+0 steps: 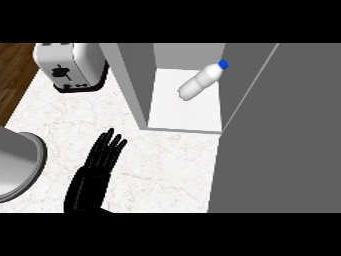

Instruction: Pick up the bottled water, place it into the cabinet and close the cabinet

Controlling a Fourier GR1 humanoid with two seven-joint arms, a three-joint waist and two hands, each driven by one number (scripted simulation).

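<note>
A clear water bottle (199, 83) with a blue cap lies tilted on the white shelf inside the grey cabinet (134, 75), its cap toward the back right. The cabinet's grey door (291, 130) fills the right side of the view, standing open, clear of the opening. My left hand (99, 162) rests open over the marble counter at lower left, fingers straight and pointing up toward the cabinet, apart from the bottle. My right hand does not show.
A silver toaster (71, 66) stands at the back left of the white marble counter (165, 165). A large grey round pot (7, 165) sits at the left edge. Wooden floor shows beyond the counter's upper left.
</note>
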